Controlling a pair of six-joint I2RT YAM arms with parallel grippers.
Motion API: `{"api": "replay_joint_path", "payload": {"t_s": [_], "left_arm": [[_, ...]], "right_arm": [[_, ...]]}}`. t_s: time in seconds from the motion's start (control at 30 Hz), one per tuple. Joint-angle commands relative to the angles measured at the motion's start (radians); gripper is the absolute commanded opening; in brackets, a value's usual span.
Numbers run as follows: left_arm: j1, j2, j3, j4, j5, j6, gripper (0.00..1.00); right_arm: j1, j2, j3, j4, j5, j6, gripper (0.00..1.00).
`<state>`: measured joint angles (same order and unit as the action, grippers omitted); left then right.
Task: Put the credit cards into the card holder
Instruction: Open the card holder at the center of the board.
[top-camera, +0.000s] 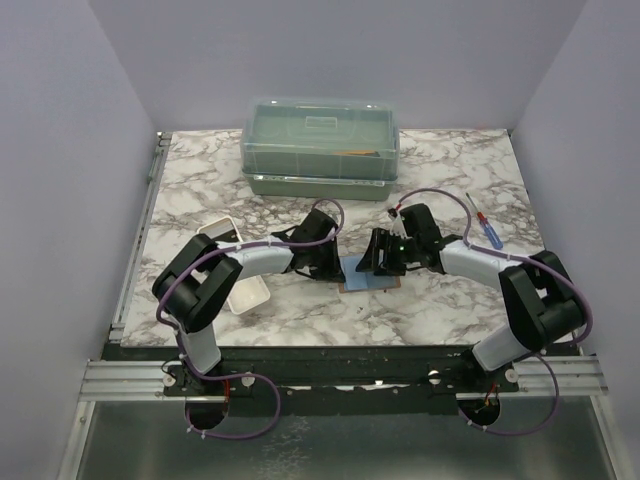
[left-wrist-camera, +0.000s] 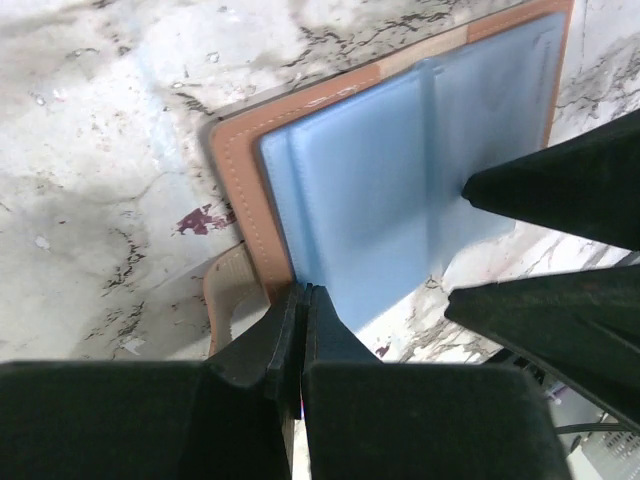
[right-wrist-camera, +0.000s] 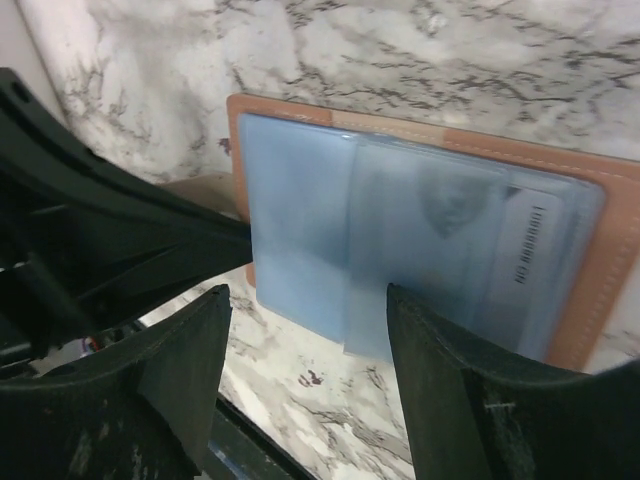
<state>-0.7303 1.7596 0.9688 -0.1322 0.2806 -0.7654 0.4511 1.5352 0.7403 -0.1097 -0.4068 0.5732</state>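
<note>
— What colour is the table (top-camera: 460, 300)?
— White, with grey wiggly lines all over, like marble.
— And the card holder (left-wrist-camera: 240, 150)?
— Brown round the edge, with pale stitches. The pockets (left-wrist-camera: 370, 190) inside are light blue and a bit see-through.
— The box (top-camera: 322, 145) at twelve o'clock?
— See-through green. The tray (top-camera: 245, 295) at eight o'clock is white.
— That screwdriver (top-camera: 487, 230) at two o'clock?
— Red and blue.
— The left arm (top-camera: 255, 262) and the right arm (top-camera: 470, 262)?
— Black and pale grey, with purple cables (top-camera: 440, 195).
</note>
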Motion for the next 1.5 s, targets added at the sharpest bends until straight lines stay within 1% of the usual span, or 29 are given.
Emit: {"api": "replay_joint_path", "payload": {"t_s": [0.0,0.07,0.13,0.17,0.33,0.4,0.47,0.6,0.83,1.17,1.4,1.47], "left_arm": [[0.011,0.018,-0.033,-0.014,-0.063,0.008,0.01],[0.015,0.022,-0.041,-0.014,-0.066,0.007,0.01],[0.016,0.024,-0.046,-0.014,-0.066,0.007,0.0],[0.017,0.025,-0.047,-0.014,-0.067,0.008,0.0],[0.023,0.021,-0.051,-0.016,-0.066,0.012,0.0],[0.024,0.018,-0.052,-0.017,-0.065,0.014,0.0],[0.025,0.018,-0.05,-0.018,-0.063,0.016,0.0],[0.025,0.021,-0.045,-0.018,-0.058,0.016,0.0],[0.025,0.021,-0.037,-0.022,-0.057,0.018,0.0],[0.025,0.027,-0.036,-0.024,-0.054,0.021,0.0],[0.026,0.028,-0.037,-0.024,-0.055,0.025,0.0],[0.025,0.03,-0.038,-0.024,-0.055,0.024,0.0]], "right_arm": [[0.001,0.044,-0.033,0.085,-0.171,0.027,0.68],[0.001,0.04,-0.037,0.145,-0.255,0.041,0.68],[0.001,0.022,-0.026,0.147,-0.277,0.05,0.68],[0.001,0.005,-0.017,0.123,-0.225,0.045,0.68],[0.001,-0.076,0.042,-0.153,0.128,-0.009,0.7],[0.001,-0.093,0.048,-0.214,0.196,-0.019,0.71],[0.001,-0.109,0.046,-0.245,0.224,-0.022,0.71],[0.001,-0.122,0.025,-0.228,0.206,-0.015,0.71],[0.001,-0.076,0.015,-0.189,0.184,-0.021,0.7],[0.001,-0.032,0.006,-0.193,0.235,-0.035,0.7],[0.002,0.024,-0.02,-0.122,0.195,-0.034,0.7],[0.003,0.044,-0.025,-0.091,0.15,-0.034,0.7]]}}
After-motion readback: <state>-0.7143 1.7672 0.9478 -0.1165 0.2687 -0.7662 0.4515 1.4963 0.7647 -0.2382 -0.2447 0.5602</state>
